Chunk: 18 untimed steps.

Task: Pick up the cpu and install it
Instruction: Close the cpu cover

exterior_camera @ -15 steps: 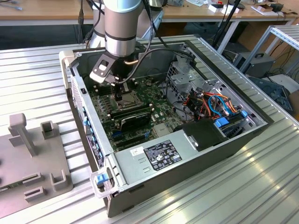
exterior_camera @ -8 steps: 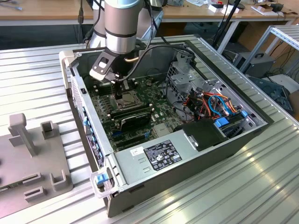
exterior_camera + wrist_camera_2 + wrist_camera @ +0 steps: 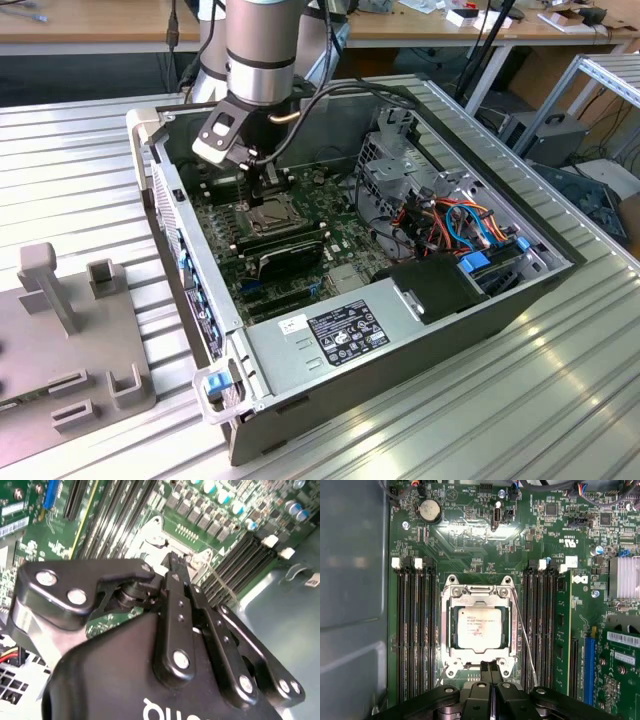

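cpu (image 3: 479,628): you see it lying flat in the socket frame (image 3: 445,630) on the motherboard (image 3: 470,540).
gripper (image 3: 490,672): fingers pressed together, holding nothing, just beside the frame's edge.
progress: seating looks done; latching unclear.

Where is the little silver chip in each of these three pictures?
Exterior view: the cpu lies in the metal socket frame on the green board, just below the gripper.
First wrist view: the cpu sits mid-picture inside the frame, fingertips closed together beside the frame's edge.
Second wrist view: I cannot make the chip out; the gripper covers most of the socket.
Shared landmark: the metal socket frame.
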Each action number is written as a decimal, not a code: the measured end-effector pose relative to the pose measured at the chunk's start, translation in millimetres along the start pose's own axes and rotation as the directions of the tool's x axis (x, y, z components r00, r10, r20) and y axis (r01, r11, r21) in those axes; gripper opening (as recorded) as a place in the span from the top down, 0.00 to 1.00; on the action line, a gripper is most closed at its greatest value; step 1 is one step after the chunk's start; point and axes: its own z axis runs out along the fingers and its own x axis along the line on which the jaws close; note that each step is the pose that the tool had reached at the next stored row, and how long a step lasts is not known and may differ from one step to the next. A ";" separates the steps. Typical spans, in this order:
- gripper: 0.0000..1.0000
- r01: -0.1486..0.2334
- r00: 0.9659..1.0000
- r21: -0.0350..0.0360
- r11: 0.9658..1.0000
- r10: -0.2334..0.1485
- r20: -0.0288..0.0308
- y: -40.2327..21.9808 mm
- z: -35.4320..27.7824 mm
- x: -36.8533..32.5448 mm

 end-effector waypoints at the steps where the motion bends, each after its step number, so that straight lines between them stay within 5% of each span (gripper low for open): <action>1: 0.89 0.000 1.000 0.000 1.000 0.000 0.000 1.9 0.1 0.0; 13: 0.89 0.000 1.000 0.000 1.000 0.000 0.000 28.5 1.0 0.0; 18: 0.89 0.000 1.000 0.000 1.000 0.000 0.000 29.0 1.0 0.0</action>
